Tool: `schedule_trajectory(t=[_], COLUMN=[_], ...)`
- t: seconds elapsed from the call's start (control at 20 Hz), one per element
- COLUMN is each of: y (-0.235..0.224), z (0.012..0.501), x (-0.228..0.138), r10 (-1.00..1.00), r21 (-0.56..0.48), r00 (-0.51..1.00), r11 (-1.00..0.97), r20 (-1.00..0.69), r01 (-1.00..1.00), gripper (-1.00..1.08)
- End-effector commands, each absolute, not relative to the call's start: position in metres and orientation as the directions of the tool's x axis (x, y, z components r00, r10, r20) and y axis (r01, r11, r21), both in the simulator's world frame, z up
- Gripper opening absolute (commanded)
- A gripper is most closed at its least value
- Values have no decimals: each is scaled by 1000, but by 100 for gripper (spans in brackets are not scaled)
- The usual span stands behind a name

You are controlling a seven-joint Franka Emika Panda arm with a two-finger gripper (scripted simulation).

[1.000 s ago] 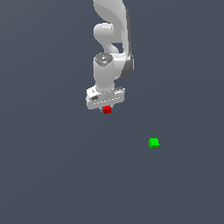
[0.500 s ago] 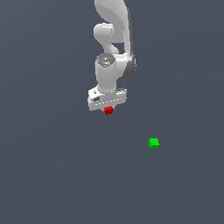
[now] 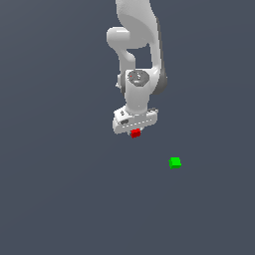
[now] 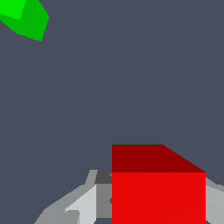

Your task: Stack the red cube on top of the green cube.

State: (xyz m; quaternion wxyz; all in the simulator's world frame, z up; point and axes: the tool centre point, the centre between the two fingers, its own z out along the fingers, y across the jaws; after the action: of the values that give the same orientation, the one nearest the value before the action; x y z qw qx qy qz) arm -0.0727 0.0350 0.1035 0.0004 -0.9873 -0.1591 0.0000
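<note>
The red cube [image 3: 135, 133] hangs just under the white hand of the arm, held off the grey floor with my gripper [image 3: 135, 132] shut on it. In the wrist view the red cube [image 4: 157, 186] fills the space between the grey fingers [image 4: 72, 205]. The green cube [image 3: 175, 162] rests on the floor, lower and toward the exterior view's right of the held cube, well apart from it. Part of the green cube [image 4: 24, 17] shows at a corner of the wrist view.
A plain dark grey floor [image 3: 64, 199] spreads around both cubes. The white arm [image 3: 137, 60] rises behind and above the gripper.
The gripper has carried the red cube a little toward the exterior view's right and slightly lower in the picture, nearer the green cube. The green cube has stayed put.
</note>
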Motion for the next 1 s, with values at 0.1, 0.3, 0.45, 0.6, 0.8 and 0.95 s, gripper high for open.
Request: schedule_trajectory(t=[0.1,0.3,0.45,0.6,0.8,0.95], y=[73,106,129,150,175,191], z=[95,87,82,78,72,69], x=[-50,-28,-14,0,17,28], r10=[314,314,314,314,314,314], r21=[-1,-1,-1,0,0,0], r00=[949,950,950,950,950,950], r11=[-949,-950,-950,-950,-950,-950], r20=[1,1,1,0,0,0], r01=[314,314,314,314,314,314], gripper=[-100,-100,-100,-100,-100,-100])
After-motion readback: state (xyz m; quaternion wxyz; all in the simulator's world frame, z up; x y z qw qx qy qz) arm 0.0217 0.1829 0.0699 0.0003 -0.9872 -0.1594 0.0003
